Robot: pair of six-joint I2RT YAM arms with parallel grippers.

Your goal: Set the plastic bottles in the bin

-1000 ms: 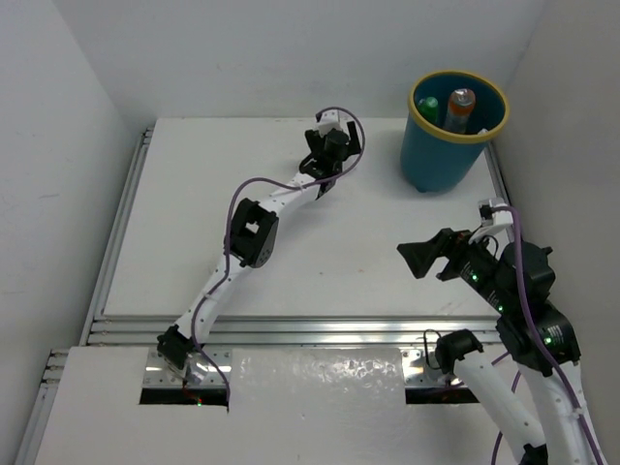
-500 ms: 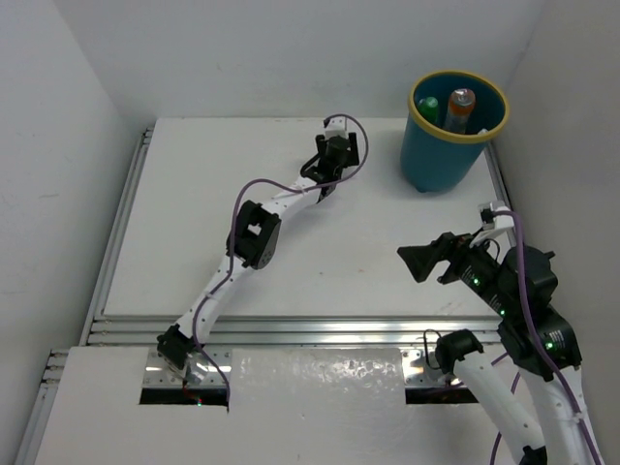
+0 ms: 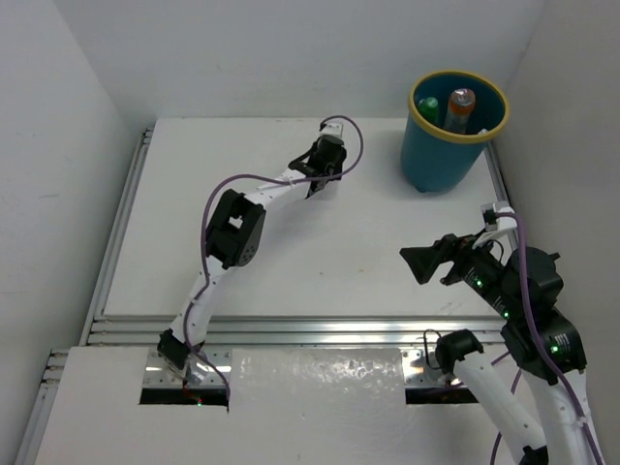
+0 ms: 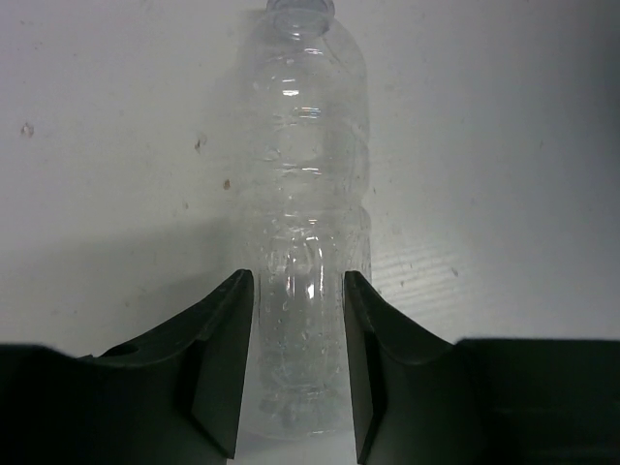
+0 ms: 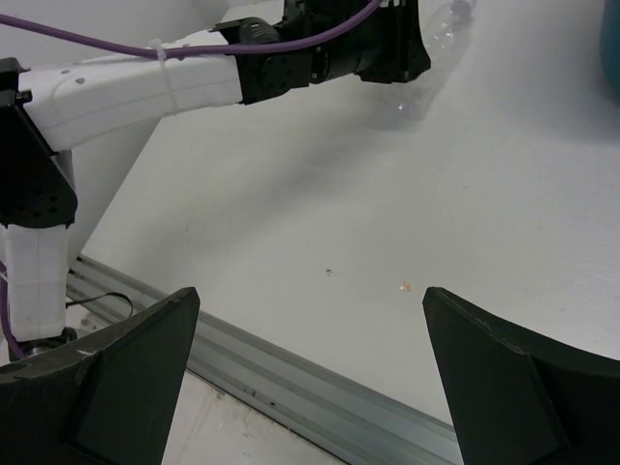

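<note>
Left jaws: narrowed to less than the width of a bottle at the far middle of the bench [image 3: 291,271]; the pads [image 4: 221,368] are at the clear bottle's lower body, though whether they grip it yet, and how firm any hold is, cannot be told
Clear bottle [image 4: 310,194]: lies flat on the bench, base towards the wrist camera and cap pointing away; its lower half is at the pads and the rest is free beyond them
Right jaws: spread wide with nothing between them, hanging above the near right part of the bench, well apart from the clear bottle and from the bin
Bin [image 3: 441,165]: stands upright at the far right corner of the bench, to the right of the clear bottle; a green bottle [image 3: 427,105] and an orange bottle [image 3: 461,107] already show inside it
Step in hand: by my reading, getting hold of the clear bottle, though how far the grasp has come cannot be told; no other loose bottle shows on the bench, so this looks like a late one
Next move calls for: a hold snug enough that the smooth, thin wall neither slips nor crumples, then a lift high enough to clear the yellow rim, a carry to the right over the opening, and only there a release
</note>
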